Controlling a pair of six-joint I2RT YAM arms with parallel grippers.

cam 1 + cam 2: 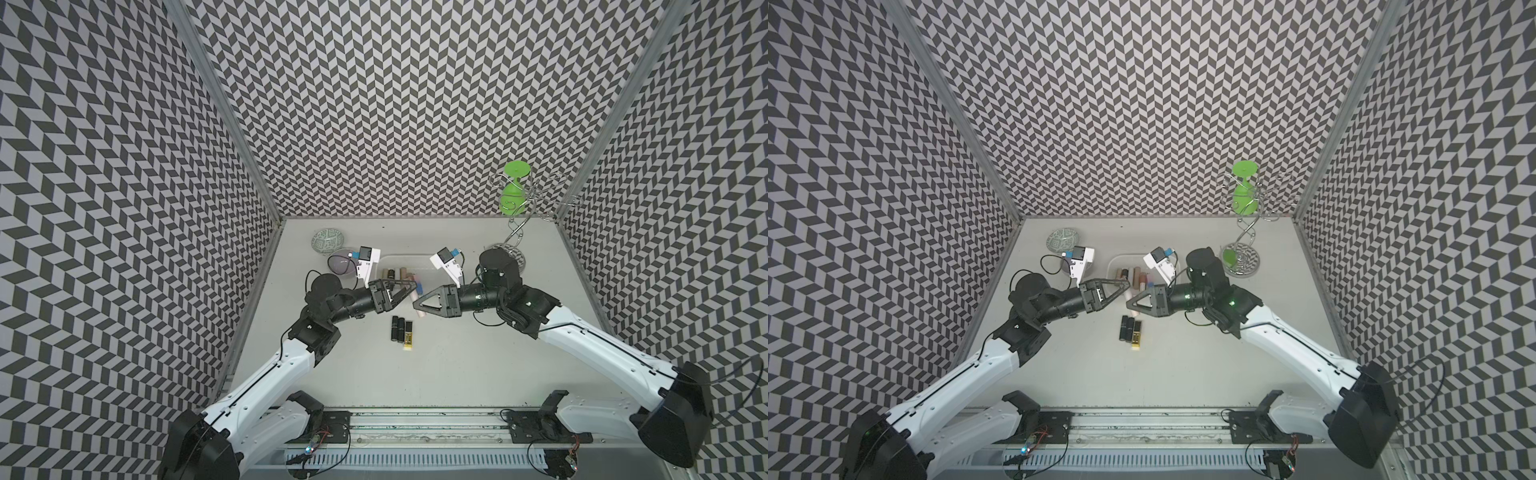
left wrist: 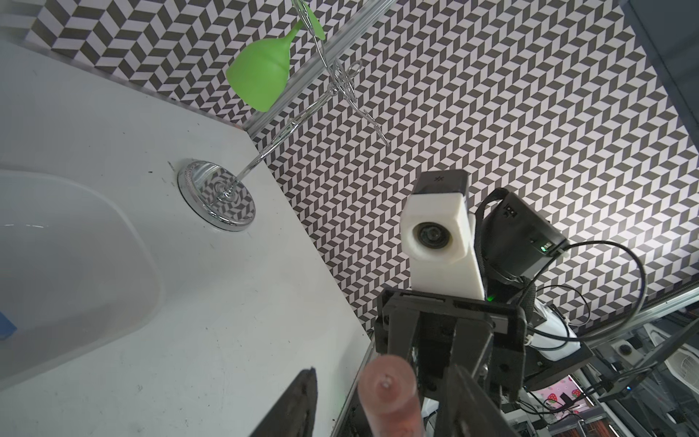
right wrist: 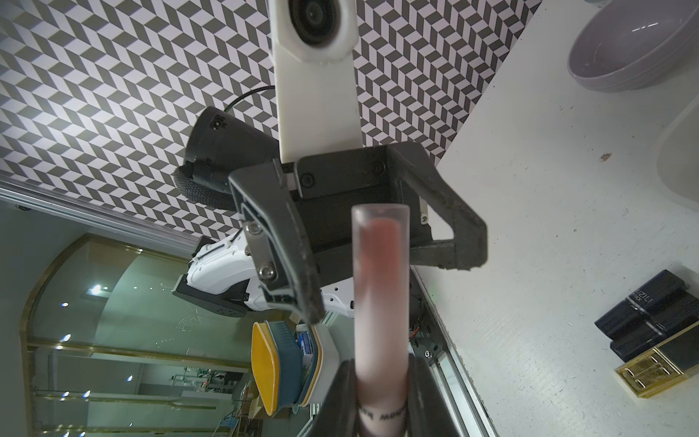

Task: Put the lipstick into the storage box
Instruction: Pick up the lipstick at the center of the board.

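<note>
lipstick (image 3: 380, 287): pink frosted tube, lifted off the table (image 1: 478, 353), just by the near edge of the storage box (image 1: 409, 262), not inside it.
right gripper (image 1: 416, 305): closed tight on one end of the lipstick; the rest of the tube sticks out towards the left arm.
left gripper (image 3: 391, 289): jaws part open, one finger on either side of the tube's free end, with a gap showing on both sides; it has hold of nothing.
storage box: white tray at mid-table, with several stored tubes (image 1: 392, 273) lying side by side at its left end.
loose tubes (image 1: 401, 330): two black and one gold, lying together on the table, nearer the robot than the box.
bowls: lilac bowl (image 1: 343, 264) left of the box, partly under the left wrist camera; patterned bowl (image 1: 328, 240) behind it.
far right corner: wire stand (image 1: 515, 232) with a green glass (image 1: 512, 195) hanging upside down.
</note>
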